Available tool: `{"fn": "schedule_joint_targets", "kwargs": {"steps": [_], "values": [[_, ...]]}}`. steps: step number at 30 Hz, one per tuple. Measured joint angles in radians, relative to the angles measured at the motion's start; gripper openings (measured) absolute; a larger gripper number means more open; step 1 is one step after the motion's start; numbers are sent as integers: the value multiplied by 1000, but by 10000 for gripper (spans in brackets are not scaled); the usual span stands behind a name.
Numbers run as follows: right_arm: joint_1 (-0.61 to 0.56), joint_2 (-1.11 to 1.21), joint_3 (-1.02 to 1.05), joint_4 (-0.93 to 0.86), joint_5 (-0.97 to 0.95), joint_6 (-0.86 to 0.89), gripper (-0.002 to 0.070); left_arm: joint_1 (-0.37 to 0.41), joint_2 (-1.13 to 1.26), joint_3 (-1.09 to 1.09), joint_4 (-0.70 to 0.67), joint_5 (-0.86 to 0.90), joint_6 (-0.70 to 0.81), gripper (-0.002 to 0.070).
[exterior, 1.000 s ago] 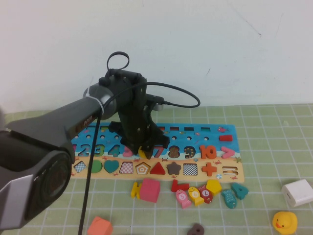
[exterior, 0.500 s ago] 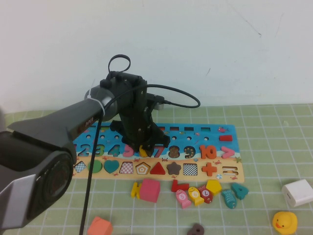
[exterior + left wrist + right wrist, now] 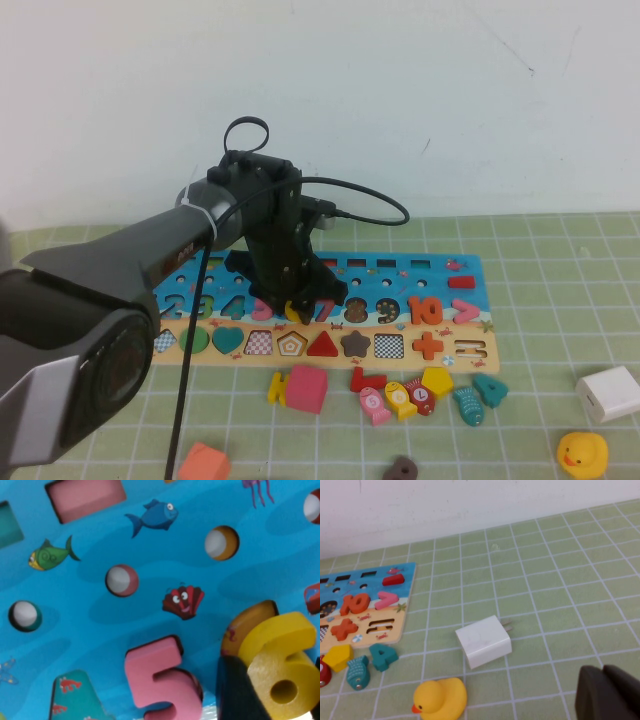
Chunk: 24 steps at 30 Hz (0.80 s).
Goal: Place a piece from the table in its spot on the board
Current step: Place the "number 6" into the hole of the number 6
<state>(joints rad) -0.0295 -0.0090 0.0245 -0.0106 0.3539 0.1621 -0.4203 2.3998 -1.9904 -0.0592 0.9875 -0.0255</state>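
The board point(image 3: 400, 268) lies across the green gridded table point(image 3: 560, 270), and its blue part also fills the left wrist view point(image 3: 100, 615). My left gripper point(image 3: 294, 306) stands over the board between the pink 5 and the red 7. It is shut on the yellow 6 point(image 3: 282, 670), which is tilted just above its brown empty recess point(image 3: 250, 622), next to the pink 5 point(image 3: 160, 680). The 6 shows as a yellow spot under the gripper in the high view point(image 3: 296, 309). My right gripper point(image 3: 607, 695) is shut and empty above bare mat, out of the high view.
Loose pieces lie in front of the board: a pink block point(image 3: 307, 388), numbered fish pieces point(image 3: 400, 398), an orange block point(image 3: 204, 463) and a brown numeral point(image 3: 402, 468). A white charger point(image 3: 609, 392) and a yellow duck point(image 3: 582, 453) sit at the right.
My left arm has sunk slightly toward the board with the yellow 6 in its grip. Nothing else has moved.
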Motion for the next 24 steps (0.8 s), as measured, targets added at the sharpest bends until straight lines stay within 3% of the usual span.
{"fn": "schedule_joint_targets", "kwargs": {"steps": [8,18,21,24], "values": [[0,0,0,0,0,0,-1,0,2,-7,20,9,-26,337],[0,0,0,0,0,0,-1,0,4,-128,25,76,-29,347],[0,0,0,0,0,0,-1,0,4,-172,27,121,-29,319],[0,0,0,0,0,0,-1,0,-8,-182,38,167,-14,216]]}}
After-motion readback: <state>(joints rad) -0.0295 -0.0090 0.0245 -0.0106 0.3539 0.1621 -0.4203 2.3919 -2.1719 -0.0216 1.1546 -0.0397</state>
